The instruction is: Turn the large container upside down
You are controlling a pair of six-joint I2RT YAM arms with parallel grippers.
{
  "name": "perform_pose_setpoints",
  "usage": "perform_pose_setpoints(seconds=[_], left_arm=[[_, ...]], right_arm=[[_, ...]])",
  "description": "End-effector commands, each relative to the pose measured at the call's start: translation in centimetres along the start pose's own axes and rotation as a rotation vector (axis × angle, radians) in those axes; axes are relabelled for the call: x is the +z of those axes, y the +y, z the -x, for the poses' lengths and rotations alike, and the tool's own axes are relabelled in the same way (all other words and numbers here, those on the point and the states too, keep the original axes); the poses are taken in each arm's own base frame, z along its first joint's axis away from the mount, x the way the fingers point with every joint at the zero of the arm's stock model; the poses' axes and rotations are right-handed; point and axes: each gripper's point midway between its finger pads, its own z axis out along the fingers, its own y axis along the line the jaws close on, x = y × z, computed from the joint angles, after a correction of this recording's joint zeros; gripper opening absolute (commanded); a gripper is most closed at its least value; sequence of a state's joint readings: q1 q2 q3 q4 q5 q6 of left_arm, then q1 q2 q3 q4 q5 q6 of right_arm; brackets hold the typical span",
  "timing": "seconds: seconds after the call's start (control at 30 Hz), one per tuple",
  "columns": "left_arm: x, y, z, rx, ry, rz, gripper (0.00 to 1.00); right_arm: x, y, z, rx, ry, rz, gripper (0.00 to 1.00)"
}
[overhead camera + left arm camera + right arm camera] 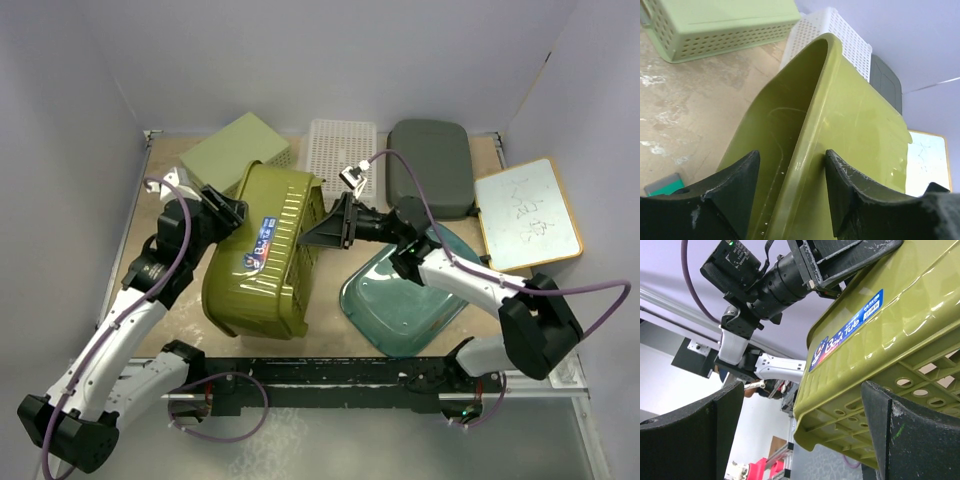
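Note:
The large olive-green container (265,250) with a blue label stands tipped on its side in the middle of the table, its open mouth facing left. My left gripper (228,212) is at its upper left rim. In the left wrist view the container's rim (840,125) runs between the open fingers of that gripper (792,185); the right finger lies against the wall and the left finger stands off it. My right gripper (315,235) is open wide at the container's perforated base (890,340), and the base's edge sits between its fingers (802,430).
A light green basket (235,148), a white perforated basket (340,150) and a dark grey lid (430,165) lie along the back. A whiteboard (527,215) is at the right. A teal lid (400,300) lies under my right arm.

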State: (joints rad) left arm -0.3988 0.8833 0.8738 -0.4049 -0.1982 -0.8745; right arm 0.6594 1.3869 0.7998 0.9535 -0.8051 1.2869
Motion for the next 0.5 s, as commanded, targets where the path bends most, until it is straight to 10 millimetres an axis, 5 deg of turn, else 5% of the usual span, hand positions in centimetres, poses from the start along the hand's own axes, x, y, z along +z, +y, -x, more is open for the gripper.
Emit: perform_pose_setpoints(seconds=[0.0, 0.17, 0.47], left_arm=[[-1.9, 9.3, -8.2, 0.122, 0.315, 0.339, 0.55], [-2.5, 9.9, -7.0, 0.142, 0.276, 0.393, 0.69], [-3.4, 11.2, -4.0, 0.206, 0.186, 0.513, 0.75]], right_arm=[[1.4, 9.1, 2.0, -0.219, -0.034, 0.266, 1.0], [2.4, 8.9, 2.2, -0.216, -0.023, 0.275, 1.0], [4.6, 7.8, 1.1, -0.192, 0.028, 0.282, 1.0]])
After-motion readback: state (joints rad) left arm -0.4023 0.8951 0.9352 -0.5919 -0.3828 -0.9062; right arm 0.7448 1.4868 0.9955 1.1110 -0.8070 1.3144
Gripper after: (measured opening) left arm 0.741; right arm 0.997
